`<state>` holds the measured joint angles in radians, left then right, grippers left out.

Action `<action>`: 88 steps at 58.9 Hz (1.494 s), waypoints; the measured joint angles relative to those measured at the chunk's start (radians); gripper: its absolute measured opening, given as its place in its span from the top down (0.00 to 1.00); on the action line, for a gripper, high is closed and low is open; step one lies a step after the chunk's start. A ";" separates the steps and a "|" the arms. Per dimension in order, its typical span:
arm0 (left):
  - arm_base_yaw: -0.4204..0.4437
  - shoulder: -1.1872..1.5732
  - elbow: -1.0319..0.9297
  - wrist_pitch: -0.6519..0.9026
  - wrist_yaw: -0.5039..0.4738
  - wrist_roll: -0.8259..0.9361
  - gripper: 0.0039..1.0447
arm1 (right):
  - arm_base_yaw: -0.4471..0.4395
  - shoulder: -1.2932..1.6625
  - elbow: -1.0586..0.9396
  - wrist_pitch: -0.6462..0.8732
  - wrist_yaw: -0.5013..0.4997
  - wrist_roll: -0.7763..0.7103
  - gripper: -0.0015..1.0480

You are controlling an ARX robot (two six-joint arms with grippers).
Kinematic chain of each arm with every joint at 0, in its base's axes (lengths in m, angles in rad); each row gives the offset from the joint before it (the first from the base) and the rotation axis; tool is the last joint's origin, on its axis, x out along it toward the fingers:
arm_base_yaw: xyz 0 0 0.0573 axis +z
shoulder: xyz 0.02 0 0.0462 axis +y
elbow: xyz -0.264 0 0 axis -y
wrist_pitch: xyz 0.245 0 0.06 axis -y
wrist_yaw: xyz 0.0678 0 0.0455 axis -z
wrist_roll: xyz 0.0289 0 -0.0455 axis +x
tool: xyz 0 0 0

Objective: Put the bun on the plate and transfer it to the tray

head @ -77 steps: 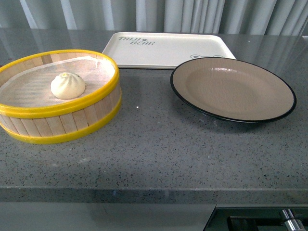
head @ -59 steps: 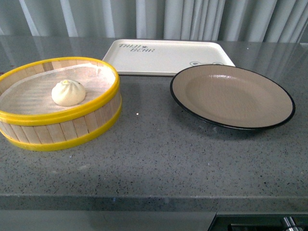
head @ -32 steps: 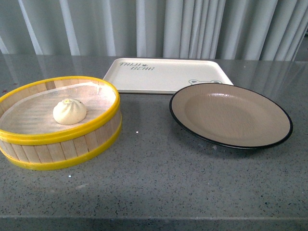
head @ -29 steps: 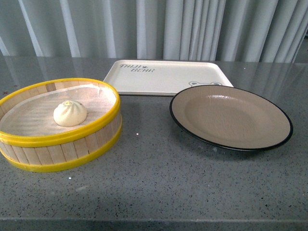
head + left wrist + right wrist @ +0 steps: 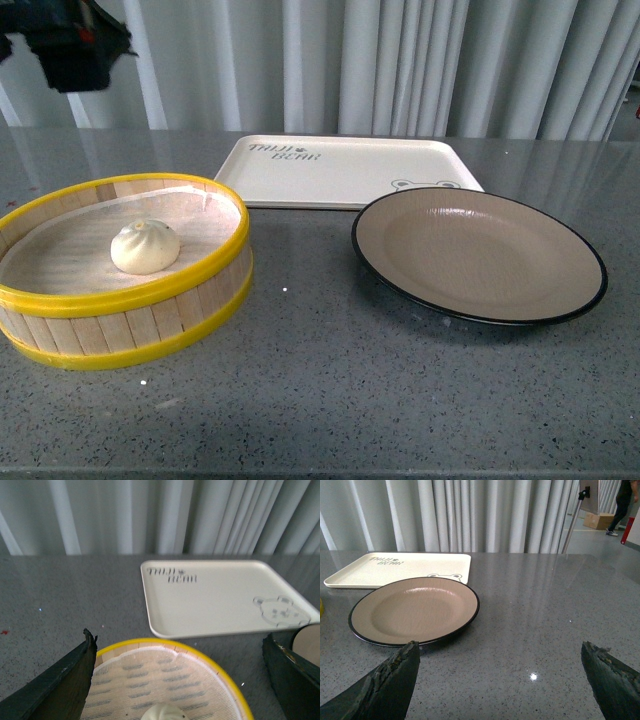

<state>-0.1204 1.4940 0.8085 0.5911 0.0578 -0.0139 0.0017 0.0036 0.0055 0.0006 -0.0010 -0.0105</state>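
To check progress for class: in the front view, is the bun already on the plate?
No, the bun sits inside the yellow-rimmed steamer basket, and the plate is bare.

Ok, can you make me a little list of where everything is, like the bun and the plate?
bun: inside the yellow steamer basket
plate: empty, right of the steamer basket
tray: empty, behind the plate
left fingers: open, holding nothing
right fingers: open, holding nothing
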 joint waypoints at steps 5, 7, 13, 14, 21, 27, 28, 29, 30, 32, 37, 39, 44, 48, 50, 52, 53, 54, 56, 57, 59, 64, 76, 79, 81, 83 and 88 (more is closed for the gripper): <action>0.012 0.058 0.113 -0.167 0.005 0.058 0.06 | 0.000 0.000 0.000 0.000 0.000 0.000 0.08; 0.016 0.070 0.149 -0.229 0.007 0.074 0.06 | 0.000 0.000 0.000 0.000 0.000 0.000 0.08; 0.026 0.093 0.222 -0.344 -0.018 0.127 0.06 | 0.000 0.000 0.000 0.000 0.000 0.000 0.08; 0.027 0.096 0.234 -0.368 -0.025 0.137 0.06 | 0.000 0.000 0.000 0.000 0.000 0.000 0.08; 0.035 0.098 0.272 -0.530 -0.011 0.148 0.06 | 0.000 0.000 0.000 0.000 0.000 0.000 0.08; 0.035 0.101 0.277 -0.590 -0.011 0.142 0.06 | 0.000 0.000 0.000 0.000 0.000 0.000 0.08; 0.034 0.101 0.277 -0.595 -0.011 0.140 0.06 | 0.000 0.000 0.000 0.000 0.000 0.000 0.08; 0.033 0.103 0.279 -0.605 -0.010 0.135 0.06 | 0.000 0.000 0.000 0.000 0.000 0.000 0.08; 0.032 0.104 0.280 -0.610 -0.008 0.132 0.06 | 0.000 0.000 0.000 0.000 0.000 0.000 0.08; 0.028 0.109 0.284 -0.630 -0.001 0.112 0.06 | 0.000 0.000 0.000 0.000 0.000 0.000 0.08; 0.013 0.117 0.286 -0.652 0.002 0.076 0.06 | 0.000 0.000 0.000 0.000 0.000 0.000 0.08; 0.005 0.121 0.286 -0.658 0.005 0.062 0.06 | 0.000 0.000 0.000 0.000 0.000 0.000 0.08; -0.013 0.132 0.286 -0.661 0.006 0.035 0.06 | 0.000 0.000 0.000 0.000 0.000 0.000 0.08; -0.025 0.147 0.286 -0.658 -0.008 0.026 0.06 | 0.000 0.000 0.000 0.000 0.000 0.000 0.08; -0.031 0.158 0.288 -0.656 -0.014 0.018 0.06 | 0.000 0.000 0.000 0.000 0.000 0.000 0.08; -0.035 0.169 0.290 -0.653 -0.016 0.011 0.06 | 0.000 0.000 0.000 0.000 0.000 0.000 0.08; -0.039 0.178 0.293 -0.651 -0.015 0.005 0.06 | 0.000 0.000 0.000 0.000 0.000 0.000 0.08; -0.040 0.182 0.294 -0.650 -0.015 0.002 0.06 | 0.000 0.000 0.000 0.000 0.000 0.000 0.08; -0.042 0.195 0.299 -0.650 -0.016 -0.013 0.06 | 0.000 0.000 0.000 0.000 0.000 0.000 0.08; -0.044 0.204 0.303 -0.650 -0.022 -0.018 0.06 | 0.000 0.000 0.000 0.000 0.000 0.000 0.08; -0.046 0.217 0.308 -0.649 -0.034 -0.024 0.06 | 0.000 0.000 0.000 0.000 0.000 0.000 0.08; -0.047 0.240 0.319 -0.641 -0.055 -0.044 0.06 | 0.000 0.000 0.000 0.000 0.000 0.000 0.08; -0.043 0.268 0.358 -0.659 -0.056 -0.113 0.06 | 0.000 0.000 0.000 0.000 0.000 0.000 0.08; -0.040 0.274 0.362 -0.660 -0.053 -0.128 0.06 | 0.000 0.000 0.000 0.000 0.000 0.000 0.08; -0.039 0.277 0.363 -0.659 -0.055 -0.131 0.06 | 0.000 0.000 0.000 0.000 0.000 0.000 0.08; -0.038 0.280 0.363 -0.659 -0.056 -0.131 0.06 | 0.000 0.000 0.000 0.000 0.000 0.000 0.08; -0.034 0.293 0.363 -0.656 -0.062 -0.130 0.06 | 0.000 0.000 0.000 0.000 0.000 0.000 0.08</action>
<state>-0.1547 1.7866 1.1713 -0.0647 -0.0040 -0.1440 0.0017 0.0036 0.0055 0.0006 -0.0010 -0.0105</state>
